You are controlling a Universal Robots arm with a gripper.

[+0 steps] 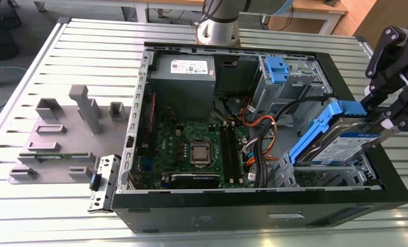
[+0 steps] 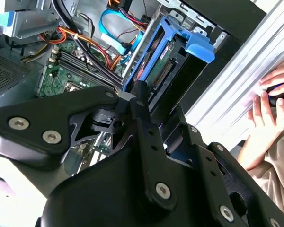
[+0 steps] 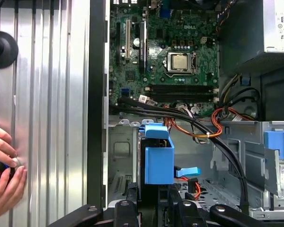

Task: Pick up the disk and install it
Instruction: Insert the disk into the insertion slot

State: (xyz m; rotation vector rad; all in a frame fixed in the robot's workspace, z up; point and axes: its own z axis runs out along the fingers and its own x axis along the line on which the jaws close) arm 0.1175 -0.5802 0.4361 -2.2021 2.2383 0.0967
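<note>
The disk (image 1: 338,146), a silver drive with a blue-and-white label in blue plastic rails, hangs tilted on edge over the metal drive bay (image 1: 327,177) at the front corner of the open computer case (image 1: 259,211), on the exterior view's right. My gripper (image 1: 389,122) is shut on its upper end, coming in from outside the case wall. In the second wrist view the disk (image 2: 163,64) shows its connector edge and blue tab beyond one black finger (image 2: 142,101). In the first wrist view the disk's blue rail (image 3: 158,158) stands between my gripper (image 3: 154,202) and the motherboard.
Inside the case lie the motherboard (image 1: 197,149), a grey power-supply box (image 1: 183,77), loose cables (image 1: 259,123) and a second blue caddy (image 1: 276,69). Grey fixtures (image 1: 60,134) stand on the slatted table at the exterior view's left. A person's hand (image 3: 2,165) rests beside the case.
</note>
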